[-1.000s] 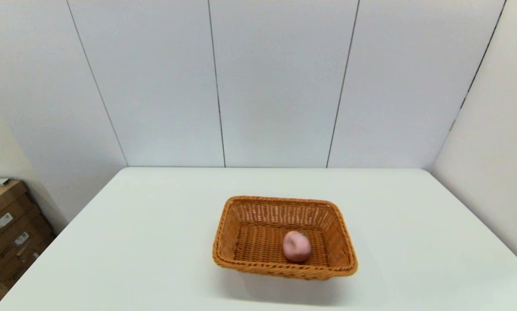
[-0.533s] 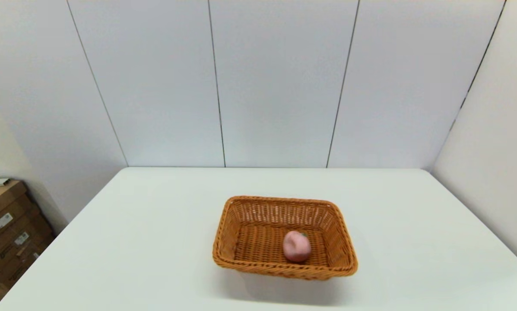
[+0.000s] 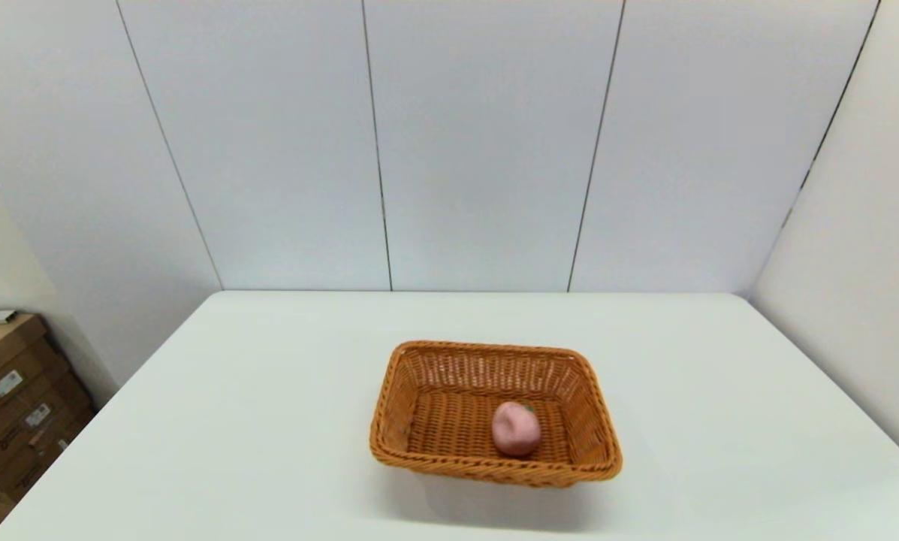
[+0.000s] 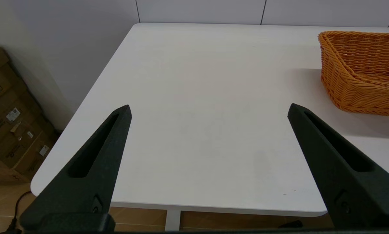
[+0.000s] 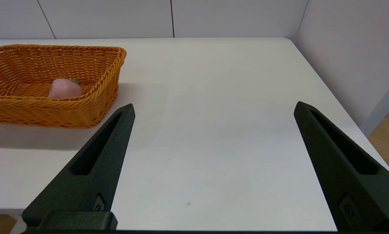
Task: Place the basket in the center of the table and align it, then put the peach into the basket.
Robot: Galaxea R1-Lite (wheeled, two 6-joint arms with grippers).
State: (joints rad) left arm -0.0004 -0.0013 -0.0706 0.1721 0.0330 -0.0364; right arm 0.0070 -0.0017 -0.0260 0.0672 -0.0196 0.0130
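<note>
one basket [image 3: 449,376], one peach [image 3: 516,428] — two pincers [image 4: 209,109] [image 5: 213,109]

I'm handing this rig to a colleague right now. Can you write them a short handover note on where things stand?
Left end effector: open, empty, pulled back near the table's left front.
Right end effector: open, empty, pulled back near the right front.
Basket: near the table's middle, roughly square to its edges.
Peach: lying inside the basket.
Done: basket placed, peach in.
Left: seemingly nothing; perhaps check alignment.
</note>
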